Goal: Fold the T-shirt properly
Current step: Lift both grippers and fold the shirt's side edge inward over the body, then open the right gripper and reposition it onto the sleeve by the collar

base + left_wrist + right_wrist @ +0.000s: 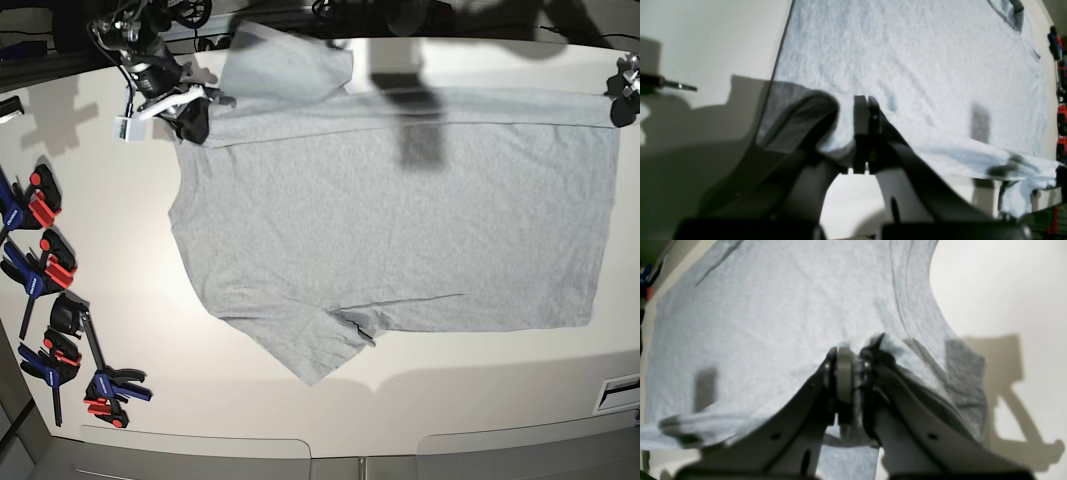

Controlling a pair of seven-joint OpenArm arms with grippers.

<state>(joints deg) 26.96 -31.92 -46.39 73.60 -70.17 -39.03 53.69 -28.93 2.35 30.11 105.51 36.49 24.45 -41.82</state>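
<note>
Base view, front edge of the pale matte table [120, 330]: a scatter of blue-and-red spring clamps with black handles [45, 300] along the left side, well apart from the cloth. A pale slotted fitting [620, 392] sits at the table's right front corner.

Mid-table: the large light heather-grey short-sleeved T-shirt [400, 230] lies spread flat, plain side up, neck end to the left, hem to the right. One sleeve [315, 350] points toward the front edge, its cuff slightly rumpled.

Far edge: the shirt's far side is lifted off the table. Right gripper [849, 380], at the shoulder end, fingers pinched on a fold of fabric near the collar. Left gripper [867, 133], at the hem corner, fingers pressed together on the cloth edge. Arm shadows fall across the fabric between them.
</note>
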